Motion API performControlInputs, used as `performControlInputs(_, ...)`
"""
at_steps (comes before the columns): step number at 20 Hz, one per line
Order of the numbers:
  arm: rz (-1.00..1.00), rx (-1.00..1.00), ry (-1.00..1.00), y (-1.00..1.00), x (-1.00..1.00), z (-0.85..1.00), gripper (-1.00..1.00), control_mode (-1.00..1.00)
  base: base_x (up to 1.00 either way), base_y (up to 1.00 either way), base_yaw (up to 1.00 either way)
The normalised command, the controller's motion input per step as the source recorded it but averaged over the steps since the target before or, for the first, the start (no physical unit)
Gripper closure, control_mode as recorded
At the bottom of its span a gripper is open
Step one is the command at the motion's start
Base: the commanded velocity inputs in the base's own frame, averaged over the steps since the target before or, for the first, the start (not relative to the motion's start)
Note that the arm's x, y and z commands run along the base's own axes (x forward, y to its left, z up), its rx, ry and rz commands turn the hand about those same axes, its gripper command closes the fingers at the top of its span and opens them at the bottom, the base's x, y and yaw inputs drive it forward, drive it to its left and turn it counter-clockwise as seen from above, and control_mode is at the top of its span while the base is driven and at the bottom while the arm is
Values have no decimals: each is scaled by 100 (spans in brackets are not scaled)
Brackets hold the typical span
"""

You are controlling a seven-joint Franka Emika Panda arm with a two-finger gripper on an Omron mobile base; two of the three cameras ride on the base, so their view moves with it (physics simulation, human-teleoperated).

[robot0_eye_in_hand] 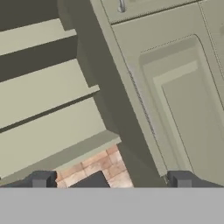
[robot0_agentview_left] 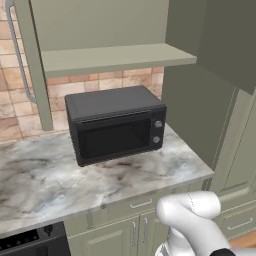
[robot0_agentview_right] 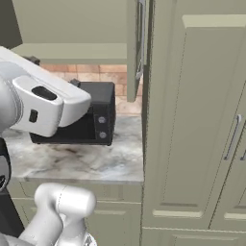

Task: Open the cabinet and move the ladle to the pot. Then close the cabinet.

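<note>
The sage-green wall cabinet (robot0_agentview_left: 115,57) stands open, and the part of its lower shelf that shows is bare. Its left door (robot0_agentview_left: 33,70), with a silver bar handle (robot0_agentview_left: 17,55), is swung out. The right door (robot0_agentview_right: 133,53) shows edge-on in the right base view. In the hand view my gripper (robot0_eye_in_hand: 111,179) is open with nothing between its fingertips (robot0_eye_in_hand: 41,178). It faces the cabinet shelves (robot0_eye_in_hand: 43,87) and a recessed green door panel (robot0_eye_in_hand: 183,96) from close by. The ladle and the pot are out of view.
A black microwave (robot0_agentview_left: 117,125) sits on the marble counter (robot0_agentview_left: 45,180) under the cabinet. A tall green pantry (robot0_agentview_right: 197,120) walls off the right side. A black stove corner (robot0_agentview_left: 30,242) lies at lower left. My white arm (robot0_agentview_right: 43,101) crosses the left of the right base view.
</note>
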Motion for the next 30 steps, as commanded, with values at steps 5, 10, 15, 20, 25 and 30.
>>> performControlInputs(5, 0, 20, 2, -40, 9, 0, -100, -100, 0, 0, 0)
performControlInputs(10, 0, 18, 2, -29, 8, -2, -100, -100, 0, 0, 0)
performControlInputs(15, 0, 12, 0, -10, 7, -4, -100, -100, 0, 0, 0)
performControlInputs(20, 0, 17, 0, -12, 5, -12, -100, -100, 0, 0, 0)
performControlInputs(25, 0, 22, 0, -24, 7, -20, -100, -100, 0, 0, 0)
performControlInputs(30, 0, 20, 0, -16, 15, -20, -100, -100, 0, 0, 0)
